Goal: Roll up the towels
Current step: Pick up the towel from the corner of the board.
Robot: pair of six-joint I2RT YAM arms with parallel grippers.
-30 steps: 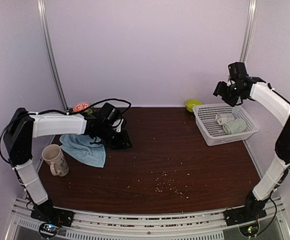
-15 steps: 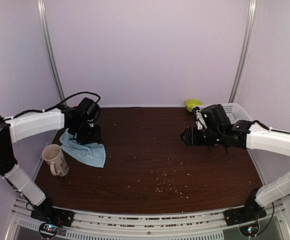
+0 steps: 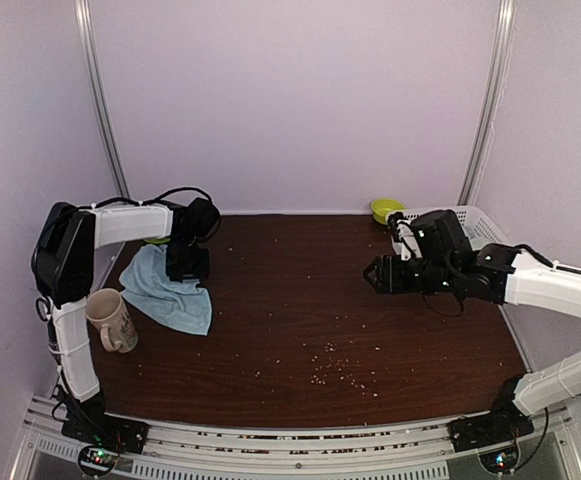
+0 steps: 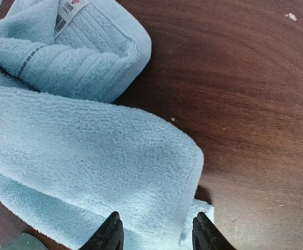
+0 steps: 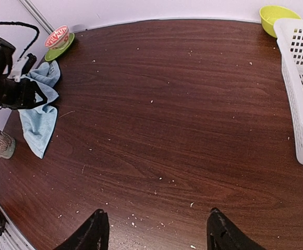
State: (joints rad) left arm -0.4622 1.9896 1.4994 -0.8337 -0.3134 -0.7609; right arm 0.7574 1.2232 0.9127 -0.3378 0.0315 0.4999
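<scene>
left tool (image 4: pixel 155 234) hangs parted over light blue towel (image 4: pixel 88 156) with illegible label (image 4: pixel 69 10).

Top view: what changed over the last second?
Right claw swung down from high above the basket to well above the table, open and empty. Left claw shifted left, now open over the edge of the blue towel. Towel, mug and basket stayed put.

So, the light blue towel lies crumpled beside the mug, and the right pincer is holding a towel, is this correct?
Not quite. The right pincer holds nothing: the right wrist view shows it open over the bare table. The light blue towel does lie crumpled beside the mug.
</scene>
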